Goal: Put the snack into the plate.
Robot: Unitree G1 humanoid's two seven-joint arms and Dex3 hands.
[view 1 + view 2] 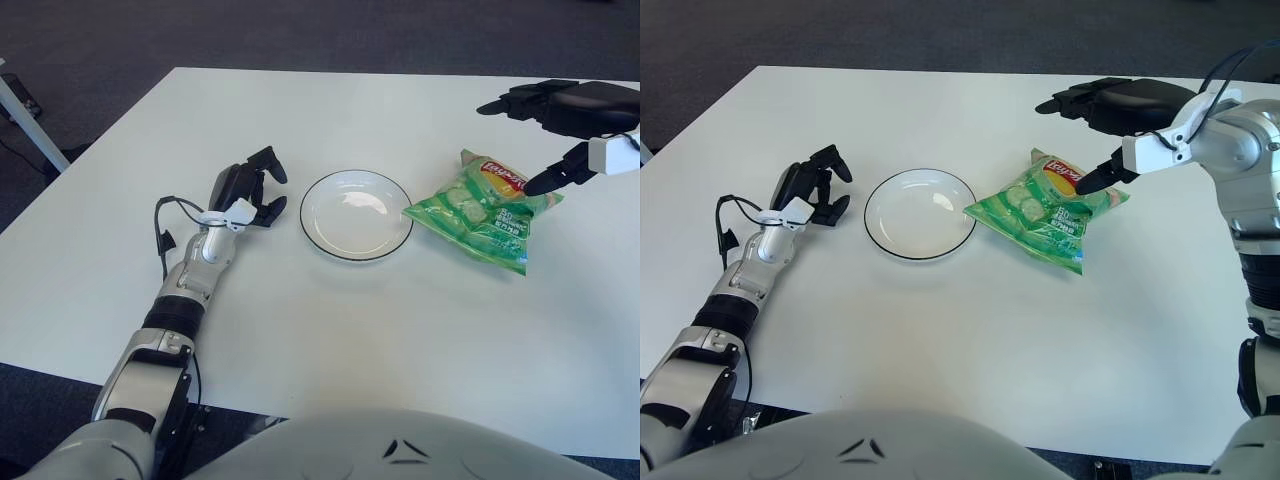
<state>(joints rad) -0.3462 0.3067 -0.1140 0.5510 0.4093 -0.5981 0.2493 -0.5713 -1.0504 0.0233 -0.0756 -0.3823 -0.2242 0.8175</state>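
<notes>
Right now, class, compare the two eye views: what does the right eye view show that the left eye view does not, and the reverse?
Only the right eye view shows the right forearm and its cable behind the right hand.

Only the left eye view shows a pale table leg at the far left edge.

Both show the green snack bag lying flat on the white table, its corner at the rim of the plate, one right fingertip above the bag, and the left hand beside the plate's left.
</notes>
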